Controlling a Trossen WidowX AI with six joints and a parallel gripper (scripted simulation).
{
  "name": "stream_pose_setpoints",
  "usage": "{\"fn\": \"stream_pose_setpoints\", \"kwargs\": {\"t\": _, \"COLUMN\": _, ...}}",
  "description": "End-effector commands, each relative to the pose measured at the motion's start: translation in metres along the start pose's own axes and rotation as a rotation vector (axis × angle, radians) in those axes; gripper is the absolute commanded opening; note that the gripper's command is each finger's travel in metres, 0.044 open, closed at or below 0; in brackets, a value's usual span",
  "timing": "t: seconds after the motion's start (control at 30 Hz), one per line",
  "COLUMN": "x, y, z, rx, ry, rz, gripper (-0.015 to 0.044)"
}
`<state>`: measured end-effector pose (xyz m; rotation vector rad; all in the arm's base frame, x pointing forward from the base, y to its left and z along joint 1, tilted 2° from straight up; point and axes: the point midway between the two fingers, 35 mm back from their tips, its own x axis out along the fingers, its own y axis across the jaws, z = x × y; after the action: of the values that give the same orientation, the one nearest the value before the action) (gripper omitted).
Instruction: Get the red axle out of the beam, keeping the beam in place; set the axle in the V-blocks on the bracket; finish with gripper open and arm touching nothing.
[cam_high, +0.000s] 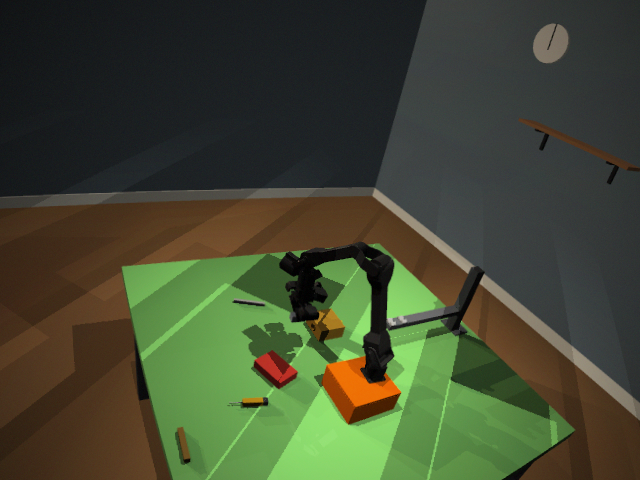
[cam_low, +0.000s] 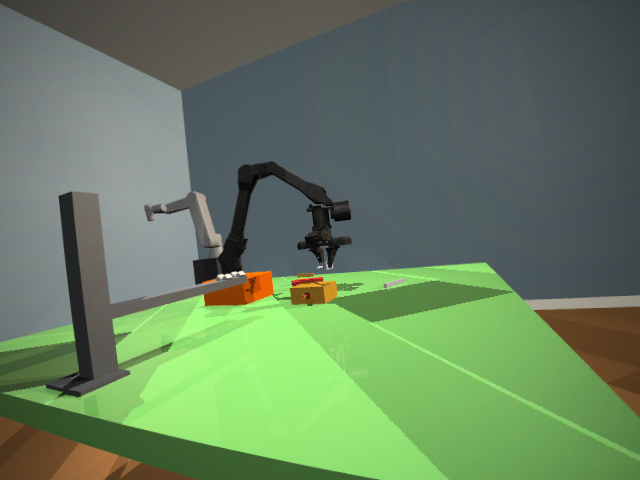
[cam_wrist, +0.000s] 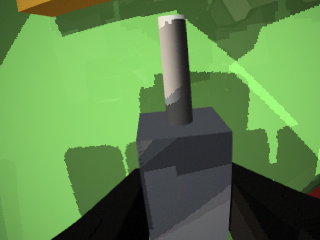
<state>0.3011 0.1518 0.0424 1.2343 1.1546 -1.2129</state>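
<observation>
Left of beam (cam_high: 333, 324) (cam_low: 326, 293) (cam_wrist: 65, 6) in top view, toward left edge of counter (cam_high: 175, 330) (cam_low: 361, 413) (cam_wrist: 50, 100), raised pincer (cam_high: 305, 313) (cam_low: 324, 263) (cam_wrist: 182, 175) gripping grey pin tool (cam_high: 293, 317) (cam_low: 320, 267) (cam_wrist: 187, 165), pin pointing roughly beamward. Red axle (cam_low: 306, 296) lying rightward and below, inside beam, its long axis apparently following bore; bracket (cam_high: 429, 316) (cam_low: 90, 289) standing by right edge.

Robot arm, black, one, with parallel-jaw gripper

Item: one jointed arm (cam_high: 379, 304) (cam_low: 241, 206), black. Lower part: rising steeply from its base. Elbow (cam_high: 381, 263) (cam_low: 248, 174): bent, at the top of the rise. Forearm (cam_high: 330, 254) (cam_low: 297, 183): reaching outward, sloping down toward the wrist in the exterior view. Wrist (cam_high: 306, 279) (cam_low: 320, 214): turned downward. Gripper (cam_high: 303, 316) (cam_low: 324, 265) (cam_wrist: 182, 175): one, pointing down, raised above the table; fingers closed on a grey block-shaped piece, one finger along each side.
</observation>
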Motion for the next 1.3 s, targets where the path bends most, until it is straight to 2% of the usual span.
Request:
{"fn": "stream_pose_setpoints", "kwargs": {"t": 0.0, "x": -0.002, "y": -0.004, "z": 0.003, "rx": 0.003, "ry": 0.002, "rz": 0.0, "gripper": 0.0}}
{"fn": "stream_pose_setpoints", "kwargs": {"t": 0.3, "x": 0.001, "y": -0.012, "z": 0.012, "rx": 0.003, "ry": 0.001, "rz": -0.001, "gripper": 0.0}}
{"fn": "stream_pose_setpoints", "kwargs": {"t": 1.27, "x": 0.048, "y": -0.01, "z": 0.011, "rx": 0.003, "ry": 0.001, "rz": -0.001, "gripper": 0.0}}
